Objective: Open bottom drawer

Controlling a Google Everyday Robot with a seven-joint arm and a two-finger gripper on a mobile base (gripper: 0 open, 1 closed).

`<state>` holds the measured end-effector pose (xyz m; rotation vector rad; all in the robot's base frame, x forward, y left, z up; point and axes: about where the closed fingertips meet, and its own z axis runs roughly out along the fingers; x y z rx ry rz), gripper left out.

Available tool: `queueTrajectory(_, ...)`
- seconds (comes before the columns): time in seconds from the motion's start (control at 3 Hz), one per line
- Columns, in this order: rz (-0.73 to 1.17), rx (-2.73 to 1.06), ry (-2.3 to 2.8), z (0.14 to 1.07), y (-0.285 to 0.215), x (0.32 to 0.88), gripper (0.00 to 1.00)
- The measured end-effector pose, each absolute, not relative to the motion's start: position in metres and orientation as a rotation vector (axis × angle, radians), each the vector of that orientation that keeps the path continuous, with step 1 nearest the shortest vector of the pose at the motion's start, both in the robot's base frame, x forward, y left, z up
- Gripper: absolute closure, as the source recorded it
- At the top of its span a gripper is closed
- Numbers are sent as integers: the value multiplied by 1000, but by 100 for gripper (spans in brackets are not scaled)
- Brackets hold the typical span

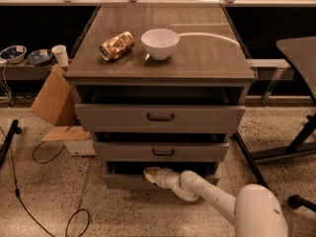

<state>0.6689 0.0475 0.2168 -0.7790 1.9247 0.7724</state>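
Camera view is all I have from here, so ask away.

FLOOR: Where is the gripper?

ME: Low in the picture, near 6 o'clock. My white robot arm [212, 197] comes in from 5 o'clock. The yellowish gripper [151, 174] sits at the top edge of the bottom drawer [126, 182], the lowest grey front of the grey three-drawer cabinet [212, 63]. I cannot tell whether the gripper is spread or pressed together.

FLOOR: And the drawer itself?

ME: It stands a little way out of the cabinet, with a dark gap above its front. The arm covers the middle of that front, so its handle is hidden from me. Directly above is the mid-sized grey drawer [197, 151] with a small dark bar handle [163, 152]. Above that is the widest grey drawer [207, 117]. Each of those two has a dark gap over its front too.

FLOOR: What is on top?

ME: A crushed gold metal can [116, 45] lies on its side at 9 o'clock from a round white bowl [160, 43], near it but apart. A thin streak of reflected light curves away from the bowl toward 3 o'clock. On the floor at 9 o'clock from the cabinet, brown cardboard pieces [52, 98] lean, and a black cable [49, 154] loops near 8 o'clock.
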Motion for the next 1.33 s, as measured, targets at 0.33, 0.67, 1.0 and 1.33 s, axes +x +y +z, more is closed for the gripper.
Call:
queueTrajectory(0.33,748,-736,1952,213,48,668,100)
queueTrajectory(0.67,731,-707,1967,211,48,667,82)
queueTrajectory(1.0,721,-692,1975,209,47,665,62)
queueTrajectory(1.33,719,-689,1978,208,47,665,31)
